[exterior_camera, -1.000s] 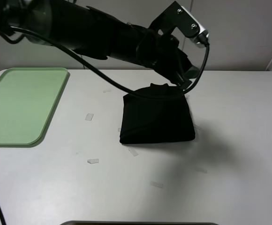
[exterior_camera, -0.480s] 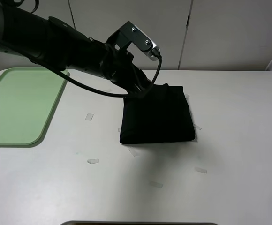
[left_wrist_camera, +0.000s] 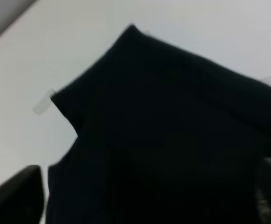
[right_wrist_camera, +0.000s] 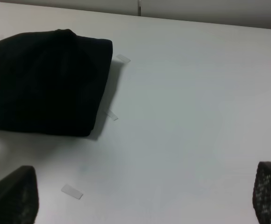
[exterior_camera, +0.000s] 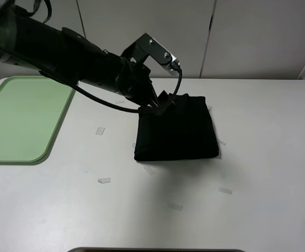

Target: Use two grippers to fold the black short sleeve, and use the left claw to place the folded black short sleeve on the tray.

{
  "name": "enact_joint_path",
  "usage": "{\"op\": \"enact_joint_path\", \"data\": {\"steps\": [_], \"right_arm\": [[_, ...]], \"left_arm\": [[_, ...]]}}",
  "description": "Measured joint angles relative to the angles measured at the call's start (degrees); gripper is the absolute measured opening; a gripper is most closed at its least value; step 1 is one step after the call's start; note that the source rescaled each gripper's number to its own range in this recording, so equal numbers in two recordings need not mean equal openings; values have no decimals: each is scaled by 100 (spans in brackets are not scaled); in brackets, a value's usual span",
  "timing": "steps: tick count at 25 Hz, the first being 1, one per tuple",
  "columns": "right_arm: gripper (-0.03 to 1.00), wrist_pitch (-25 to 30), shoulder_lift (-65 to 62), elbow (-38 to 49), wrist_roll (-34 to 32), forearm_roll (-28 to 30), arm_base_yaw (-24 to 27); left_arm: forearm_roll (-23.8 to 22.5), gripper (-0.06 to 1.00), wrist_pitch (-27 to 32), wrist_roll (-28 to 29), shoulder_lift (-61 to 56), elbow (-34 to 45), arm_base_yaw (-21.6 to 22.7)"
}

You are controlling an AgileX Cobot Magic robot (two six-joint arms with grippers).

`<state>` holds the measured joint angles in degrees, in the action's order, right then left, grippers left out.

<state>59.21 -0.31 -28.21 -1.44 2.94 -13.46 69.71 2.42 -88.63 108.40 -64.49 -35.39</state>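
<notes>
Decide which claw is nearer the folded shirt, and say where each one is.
Left. The left claw is at the shirt's far left corner, over the cloth. The right claw is open over bare table, apart from the shirt.

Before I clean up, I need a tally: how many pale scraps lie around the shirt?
At least 8: two or more scraps left of the shirt, two right, four in front; more may hide under it.

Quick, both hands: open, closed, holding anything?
Left hand: open at the far left corner of the folded black short sleeve; grip cannot be told.
Right hand: open, empty, over bare table.
</notes>
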Motion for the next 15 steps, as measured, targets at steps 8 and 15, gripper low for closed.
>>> {"op": "enact_joint_path", "data": {"steps": [8, 15], "right_arm": [[100, 0, 0, 0, 0, -26, 0], [100, 0, 0, 0, 0, -61, 0]], "left_arm": [[0, 100, -307, 12, 393, 0, -81], [5, 100, -486, 646, 724, -251, -352]]}}
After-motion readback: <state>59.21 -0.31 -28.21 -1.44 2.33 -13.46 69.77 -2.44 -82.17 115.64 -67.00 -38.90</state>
